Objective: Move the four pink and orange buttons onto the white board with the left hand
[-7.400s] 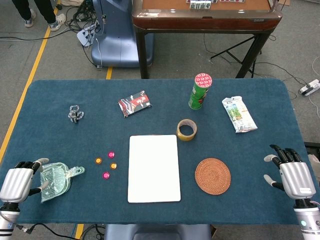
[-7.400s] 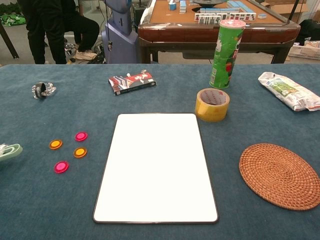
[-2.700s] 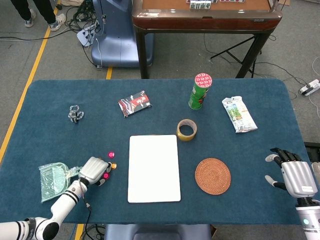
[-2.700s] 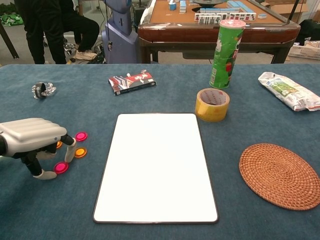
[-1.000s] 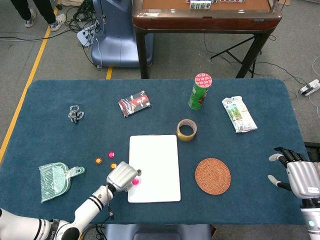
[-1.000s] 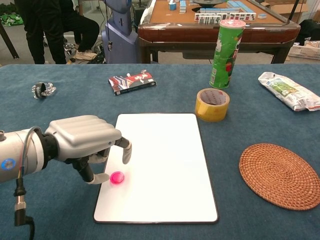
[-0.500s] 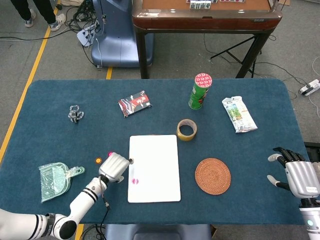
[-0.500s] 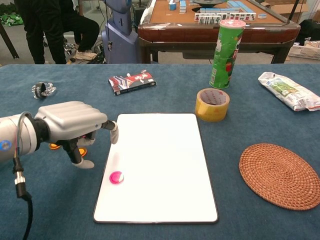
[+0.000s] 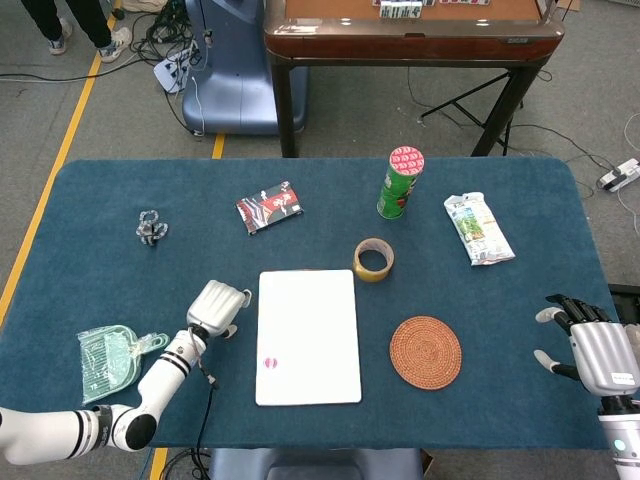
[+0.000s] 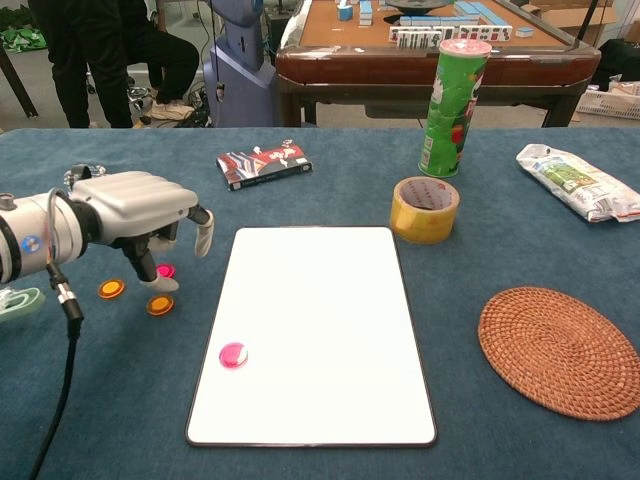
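Buttons are small, flat, glossy discs: one pink button (image 10: 233,354) already lies on the white board (image 10: 320,300), while a second pink button (image 10: 165,270) sits right under the fingertips of the left hand (image 10: 140,215), and two orange buttons (image 10: 111,289) lie just beside them on the cloth. The fingers hang loosely apart, holding nothing. Risk, as I judge it: a thin disc could slip from the pinch or get nudged away. The right hand (image 9: 598,352) rests spread, far off.

bright even overhead light, soft shadows, sharp focus, no glare
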Controlling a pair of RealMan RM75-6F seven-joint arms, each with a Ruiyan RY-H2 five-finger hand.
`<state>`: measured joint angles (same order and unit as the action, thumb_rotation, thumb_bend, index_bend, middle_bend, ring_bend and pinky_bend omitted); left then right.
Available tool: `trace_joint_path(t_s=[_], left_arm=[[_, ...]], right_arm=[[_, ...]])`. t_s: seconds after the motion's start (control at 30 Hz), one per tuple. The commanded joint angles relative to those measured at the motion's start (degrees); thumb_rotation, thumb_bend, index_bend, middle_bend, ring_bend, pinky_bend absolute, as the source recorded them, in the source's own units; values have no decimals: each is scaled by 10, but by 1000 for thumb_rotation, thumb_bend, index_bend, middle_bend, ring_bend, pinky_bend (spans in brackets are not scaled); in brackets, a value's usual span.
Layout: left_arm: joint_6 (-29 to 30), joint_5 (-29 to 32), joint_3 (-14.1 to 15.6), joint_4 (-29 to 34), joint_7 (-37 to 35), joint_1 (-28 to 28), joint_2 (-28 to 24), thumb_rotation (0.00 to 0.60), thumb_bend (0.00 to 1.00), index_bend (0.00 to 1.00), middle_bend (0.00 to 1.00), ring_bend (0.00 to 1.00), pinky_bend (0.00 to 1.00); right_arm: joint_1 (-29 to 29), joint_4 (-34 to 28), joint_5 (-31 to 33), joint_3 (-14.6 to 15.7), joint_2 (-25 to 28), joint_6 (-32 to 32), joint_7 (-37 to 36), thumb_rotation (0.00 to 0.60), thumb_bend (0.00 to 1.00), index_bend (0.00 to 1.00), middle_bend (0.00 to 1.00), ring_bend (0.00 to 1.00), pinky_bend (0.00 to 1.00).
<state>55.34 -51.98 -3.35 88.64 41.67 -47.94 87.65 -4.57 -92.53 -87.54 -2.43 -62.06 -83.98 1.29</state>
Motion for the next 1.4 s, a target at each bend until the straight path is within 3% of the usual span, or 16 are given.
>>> trace_joint_path(t_s=[0.03,0.33,0.67,1.4], left_arm=[[-5,1,0,-21,5,-7,11,600,232,545,1000,1000,1000],[-18,-13,6,-62,-8,-8,24,600,232,555,1000,1000,1000],[-25,22,-3,-71,-4,-11,24,600,232,562,1000,1000,1000],[-21,62,8,-92,23,-12,26,600,232,569,1000,1000,1000]], right_arm=[[0,0,0,0,1,-1,-1,600,10,404,260,244,321],[0,2,3,-1,1,2,-3,600,11,404,260,244,321],[0,1,2,0,0,2,0,600,10,404,260,244,321],[-1,1,4,0,0,4,1,600,10,404,261,244,321]])
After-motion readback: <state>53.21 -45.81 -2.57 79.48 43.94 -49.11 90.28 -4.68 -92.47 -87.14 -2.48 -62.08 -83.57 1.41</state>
